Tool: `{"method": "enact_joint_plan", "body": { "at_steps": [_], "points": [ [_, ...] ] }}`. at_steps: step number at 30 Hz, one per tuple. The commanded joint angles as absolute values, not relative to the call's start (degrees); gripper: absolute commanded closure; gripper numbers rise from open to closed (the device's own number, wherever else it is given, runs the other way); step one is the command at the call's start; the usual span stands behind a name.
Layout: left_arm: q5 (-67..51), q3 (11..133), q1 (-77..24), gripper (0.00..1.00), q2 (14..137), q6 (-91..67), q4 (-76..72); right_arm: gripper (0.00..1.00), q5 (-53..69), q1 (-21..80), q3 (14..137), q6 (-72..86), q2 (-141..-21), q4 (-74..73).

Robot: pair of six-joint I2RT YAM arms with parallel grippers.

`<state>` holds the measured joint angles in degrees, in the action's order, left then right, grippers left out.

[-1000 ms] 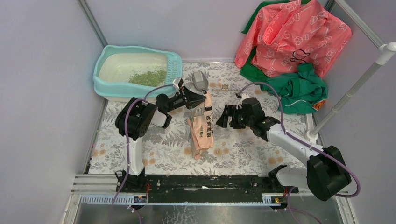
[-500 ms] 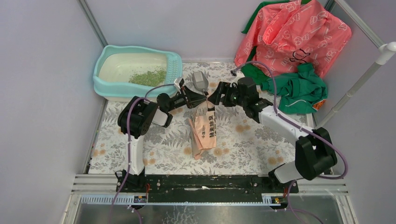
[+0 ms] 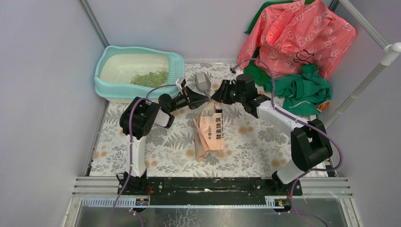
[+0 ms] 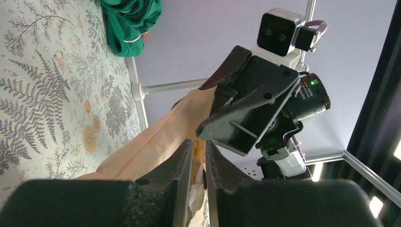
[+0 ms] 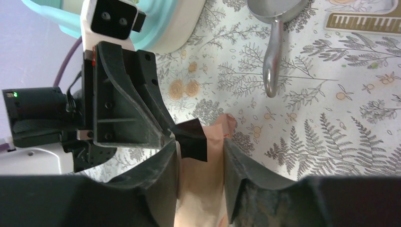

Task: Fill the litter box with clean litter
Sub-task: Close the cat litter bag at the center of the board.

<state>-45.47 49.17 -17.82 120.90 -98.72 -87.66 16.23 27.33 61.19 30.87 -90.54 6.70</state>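
The turquoise litter box stands at the back left, and a small heap of green clean litter lies in its cream pan. A pink-orange bag hangs down to the table between the arms. My left gripper is shut on the bag's top edge; in the left wrist view its fingers pinch the bag's paper. My right gripper meets that same top from the other side. In the right wrist view the bag fills the gap between its fingers, which press on both sides.
A grey scoop lies just behind the two grippers, beside the litter box's slotted end. A ruler-like strip lies next to it. Pink and green clothes are piled at the back right. A white pole leans along the right wall.
My right arm swung from the table right of the bag up to its top, and its jaws narrowed onto the paper. The bag's body shifted slightly right. The left gripper kept its hold.
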Motion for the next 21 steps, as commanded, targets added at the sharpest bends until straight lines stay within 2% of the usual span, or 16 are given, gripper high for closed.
{"method": "enact_joint_plan", "body": {
  "at_steps": [1,4,7,8,11,14,21],
  "points": [
    [-46.58,49.88,-17.05,0.76,121.75,-98.20,-92.02,0.64,18.66,26.80,65.73,31.00,-91.23,9.88],
    [-46.64,48.92,-17.05,0.76,121.15,-97.86,-92.11,0.75,19.37,26.78,66.18,31.12,-91.86,10.02],
    [-46.63,47.19,-17.05,0.76,119.91,-97.05,-92.07,0.76,20.16,26.81,66.05,31.52,-92.47,11.00],
    [-46.54,46.41,-17.05,0.76,119.44,-96.77,-92.10,0.74,20.66,26.81,66.08,31.65,-92.77,11.37],
    [-46.31,43.34,-17.21,0.76,117.69,-95.55,-92.02,0.53,22.44,26.81,66.67,32.00,-93.47,11.69],
    [-45.79,39.90,-17.63,0.76,115.25,-94.11,-92.02,0.40,23.00,26.81,66.04,32.77,-93.03,12.88],
    [-44.43,32.44,-19.10,0.76,108.00,-91.18,-90.47,0.37,24.28,26.80,64.15,34.59,-91.62,14.76]
  ]
}}
